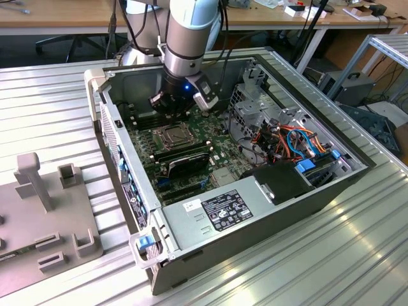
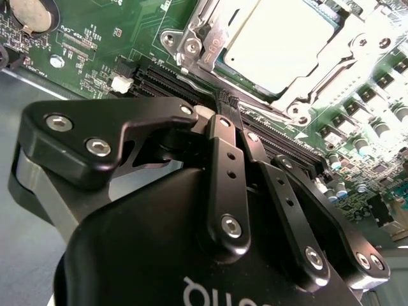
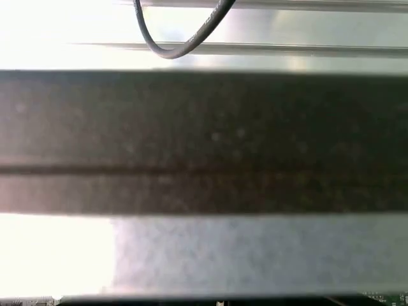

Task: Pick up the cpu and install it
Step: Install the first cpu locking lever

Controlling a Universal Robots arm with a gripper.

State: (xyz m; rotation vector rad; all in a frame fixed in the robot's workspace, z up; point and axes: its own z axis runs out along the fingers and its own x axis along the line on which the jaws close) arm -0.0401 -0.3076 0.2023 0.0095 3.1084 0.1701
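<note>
At the lower left of the exterior view a grey fixture block (image 1: 48, 220) with upright posts and slots rests on the ribbed metal counter (image 1: 57, 102). To its right lies an open computer case (image 1: 146, 217) with its side panel off, and the green motherboard (image 1: 223, 150) covers its floor. The robot arm (image 1: 191, 29) comes down from the upper middle of the frame into the case, and its gripper (image 1: 182, 102) hangs over the upper part of the board, just above the CPU socket (image 1: 171, 136). Below the socket a black graphics card (image 1: 185, 162) lies across the board, and a silver power supply (image 1: 226, 210) with a label fills the lower middle of the case. Further right, orange and blue cables (image 1: 296, 140) bunch near a black drive bay (image 1: 280, 180).

In the second wrist view the gripper (image 2: 228, 105) takes up the lower half of the frame, and its black fingers (image 2: 223, 131) meet at their tips with nothing between them. The tips hang close over the memory slots (image 2: 159, 80), just beside the socket frame (image 2: 204, 38). The cpu (image 2: 280, 35), a pale silver square, sits inside that frame at the upper right of the frame.

In the first wrist view a dark band (image 3: 204, 140) crosses the middle and a black cable (image 3: 185, 38) loops at the top.
</note>
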